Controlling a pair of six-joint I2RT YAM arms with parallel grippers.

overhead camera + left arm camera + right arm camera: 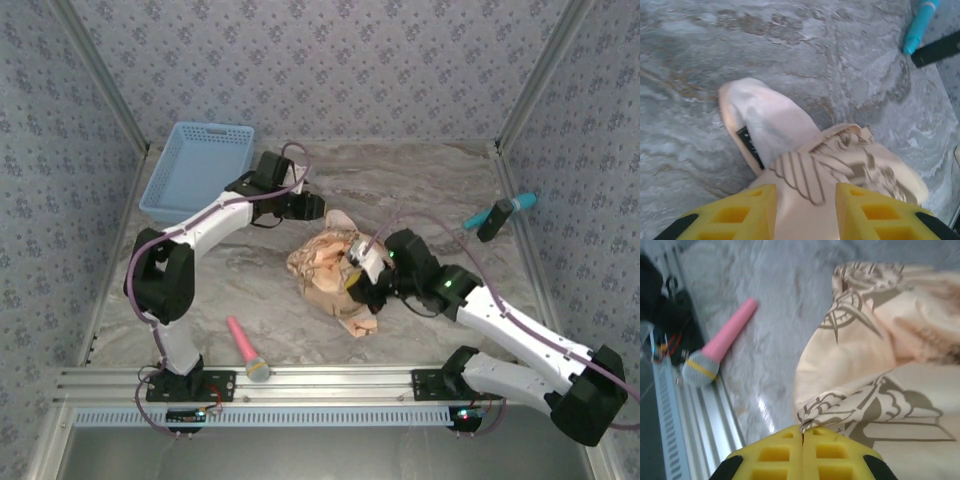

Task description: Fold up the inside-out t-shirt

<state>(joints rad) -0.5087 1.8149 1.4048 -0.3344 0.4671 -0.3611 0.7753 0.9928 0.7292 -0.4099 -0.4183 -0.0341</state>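
Observation:
The inside-out t-shirt (325,268) lies crumpled in a heap at the middle of the table, peach-tan with dark brown emblems. My left gripper (312,208) sits at the heap's far edge. In the left wrist view its yellow fingers (752,202) stand apart, and a printed fold of the t-shirt (805,165) lies between them, with a pale collar and black label beyond. My right gripper (358,270) is raised above the heap's right side. The right wrist view shows the right gripper (802,431) shut on a thin printed fold of the t-shirt (850,405).
A blue basket (195,170) stands at the back left. A pink microphone (245,350) (720,352) lies near the front metal rail (330,380). A teal pen (500,210) (920,25) with a black piece lies at the right, close to the wall.

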